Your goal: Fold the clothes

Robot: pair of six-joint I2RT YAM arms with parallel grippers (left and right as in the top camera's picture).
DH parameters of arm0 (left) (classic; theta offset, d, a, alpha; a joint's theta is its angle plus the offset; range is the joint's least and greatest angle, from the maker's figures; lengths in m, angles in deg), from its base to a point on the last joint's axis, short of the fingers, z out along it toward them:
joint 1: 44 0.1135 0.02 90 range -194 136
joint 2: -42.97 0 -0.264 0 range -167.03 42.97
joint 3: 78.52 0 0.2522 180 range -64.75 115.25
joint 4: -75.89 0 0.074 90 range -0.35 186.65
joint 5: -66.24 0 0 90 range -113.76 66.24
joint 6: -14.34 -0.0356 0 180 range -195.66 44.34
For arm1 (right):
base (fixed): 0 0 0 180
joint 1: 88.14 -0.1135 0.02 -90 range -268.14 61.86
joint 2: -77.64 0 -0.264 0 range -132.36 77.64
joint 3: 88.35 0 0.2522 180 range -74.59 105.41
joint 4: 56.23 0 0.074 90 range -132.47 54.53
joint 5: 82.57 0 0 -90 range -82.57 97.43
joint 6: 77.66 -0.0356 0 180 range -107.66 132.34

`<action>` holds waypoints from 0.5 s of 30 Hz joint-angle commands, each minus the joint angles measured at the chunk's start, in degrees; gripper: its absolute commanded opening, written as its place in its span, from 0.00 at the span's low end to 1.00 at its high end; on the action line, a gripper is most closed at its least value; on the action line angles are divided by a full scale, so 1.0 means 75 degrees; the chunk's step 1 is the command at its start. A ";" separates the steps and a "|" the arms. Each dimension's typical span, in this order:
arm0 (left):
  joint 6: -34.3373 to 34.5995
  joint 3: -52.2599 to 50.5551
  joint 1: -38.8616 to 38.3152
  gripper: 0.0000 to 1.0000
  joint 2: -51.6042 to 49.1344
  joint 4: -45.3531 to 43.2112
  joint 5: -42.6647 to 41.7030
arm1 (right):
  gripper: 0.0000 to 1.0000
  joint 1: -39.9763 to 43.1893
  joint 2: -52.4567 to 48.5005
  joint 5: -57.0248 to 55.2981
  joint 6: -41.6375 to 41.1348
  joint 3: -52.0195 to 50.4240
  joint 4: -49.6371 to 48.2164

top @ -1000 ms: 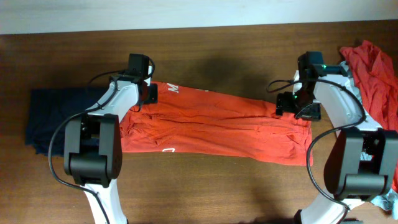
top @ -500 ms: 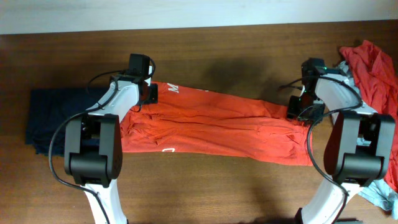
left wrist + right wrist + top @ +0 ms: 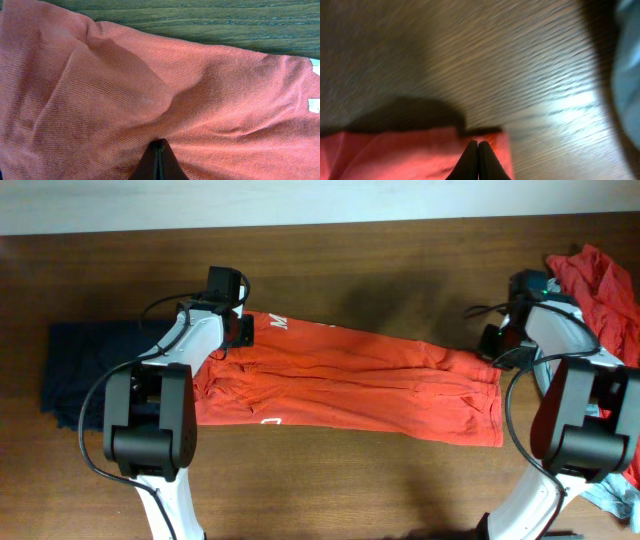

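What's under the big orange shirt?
The orange-red T-shirt lies spread on the wooden table, which shows along its edges. Whether the navy shirt beside it reaches under its left end is hidden by the robot's left arm. Anything else beneath the cloth is covered.

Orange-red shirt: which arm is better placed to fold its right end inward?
Right, probably: the right gripper is shut just above the right corner of the orange-red shirt; the left gripper pinches its left end.

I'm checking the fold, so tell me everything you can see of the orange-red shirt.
The orange-red T-shirt lies as a long, wrinkled band of soft knit across the wooden table, white print at its upper left edge. The left gripper pinches its left end; the right gripper is shut just above its right corner.
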State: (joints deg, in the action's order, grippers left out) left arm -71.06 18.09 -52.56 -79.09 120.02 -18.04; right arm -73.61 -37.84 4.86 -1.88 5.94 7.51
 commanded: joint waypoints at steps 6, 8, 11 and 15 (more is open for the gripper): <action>0.0096 -0.0382 -0.0044 0.01 -0.0772 0.0248 -0.0189 | 0.32 0.0431 -0.0038 0.1358 0.1818 -0.0015 0.0079; 0.0096 -0.0382 -0.0044 0.01 -0.0772 0.0256 -0.0189 | 0.53 0.0428 -0.0038 0.2008 0.2334 -0.0015 0.0382; 0.0096 -0.0382 -0.0044 0.01 -0.0769 0.0259 -0.0189 | 0.55 0.0431 -0.0038 0.2439 0.2328 -0.0015 0.0533; 0.0096 -0.0382 -0.0044 0.01 -0.0769 0.0259 -0.0189 | 0.55 0.0431 -0.0041 0.2451 0.2328 -0.0015 0.0522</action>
State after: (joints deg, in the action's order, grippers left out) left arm -71.06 18.09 -52.58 -79.09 120.04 -17.93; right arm -70.27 -37.84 19.90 13.37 5.96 11.31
